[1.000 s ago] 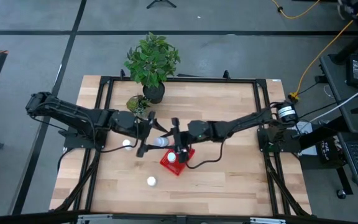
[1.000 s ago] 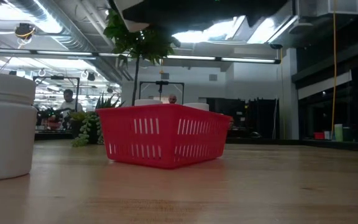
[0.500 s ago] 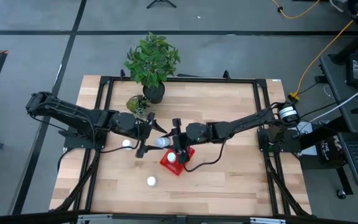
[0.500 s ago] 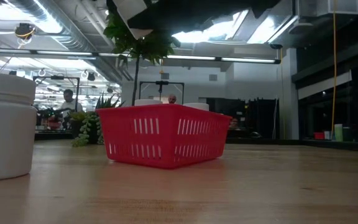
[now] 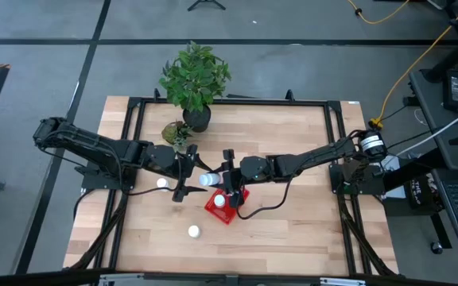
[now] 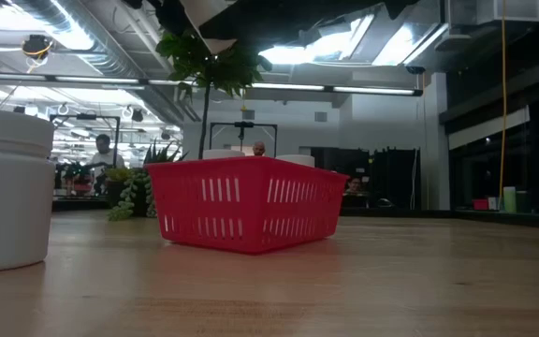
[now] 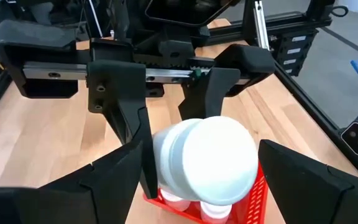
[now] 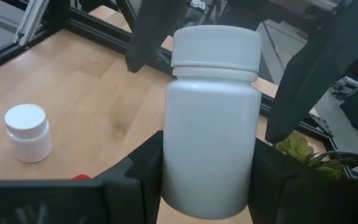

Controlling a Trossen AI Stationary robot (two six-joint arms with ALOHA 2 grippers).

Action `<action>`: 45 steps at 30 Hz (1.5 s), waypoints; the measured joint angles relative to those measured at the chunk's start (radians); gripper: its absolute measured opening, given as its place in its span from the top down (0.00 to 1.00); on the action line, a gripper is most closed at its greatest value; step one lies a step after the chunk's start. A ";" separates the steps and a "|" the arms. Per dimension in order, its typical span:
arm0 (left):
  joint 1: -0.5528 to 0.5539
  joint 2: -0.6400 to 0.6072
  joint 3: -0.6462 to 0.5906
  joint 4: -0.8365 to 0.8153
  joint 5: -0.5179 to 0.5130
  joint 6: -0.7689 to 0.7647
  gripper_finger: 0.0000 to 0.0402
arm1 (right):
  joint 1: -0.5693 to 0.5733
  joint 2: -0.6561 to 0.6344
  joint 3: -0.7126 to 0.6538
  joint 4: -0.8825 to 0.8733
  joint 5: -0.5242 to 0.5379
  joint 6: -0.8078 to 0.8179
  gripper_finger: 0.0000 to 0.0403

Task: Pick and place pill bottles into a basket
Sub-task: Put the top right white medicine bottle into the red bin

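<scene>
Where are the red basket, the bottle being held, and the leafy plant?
red basket (image 6: 246,215), low view, latticed front wall.
held pill bottle (image 8: 211,118), right wrist view, white body.
leafy plant (image 5: 195,75), high view, leaves.

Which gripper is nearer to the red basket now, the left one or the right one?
Right. The right gripper hangs directly over the basket, holding a pill bottle; the left gripper is beside it, farther away.

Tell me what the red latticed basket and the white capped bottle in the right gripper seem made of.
Red latticed basket: likely moulded plastic, with even slotted walls and a slight sheen. White capped bottle: probably matte opaque plastic, smooth, with a ridged seam under its cap.
</scene>
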 joint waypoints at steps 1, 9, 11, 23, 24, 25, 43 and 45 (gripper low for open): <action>0.000 0.000 0.000 0.000 0.000 0.000 0.22 | 0.000 0.000 0.000 -0.003 0.000 0.001 0.60; 0.000 0.000 0.000 0.000 0.000 0.000 0.26 | 0.000 0.000 0.000 -0.004 0.001 0.004 0.60; 0.000 0.000 0.000 0.000 0.000 0.001 0.28 | 0.000 0.000 0.000 -0.004 0.001 0.009 0.60; -0.001 -0.001 0.000 0.000 -0.005 0.017 0.54 | 0.000 0.000 -0.001 0.005 0.008 0.042 0.56; -0.005 -0.001 0.000 -0.001 -0.007 0.019 0.54 | 0.000 0.000 -0.001 0.005 0.008 0.041 0.57; -0.009 -0.001 0.000 -0.002 -0.009 0.019 0.54 | 0.000 0.000 -0.001 0.006 0.008 0.041 0.57; -0.034 0.000 0.000 -0.013 -0.029 0.039 0.55 | 0.000 0.001 0.000 -0.023 -0.001 0.071 0.32; -0.034 0.000 0.000 -0.012 -0.027 0.043 0.55 | 0.000 0.001 0.000 -0.047 0.004 0.075 0.29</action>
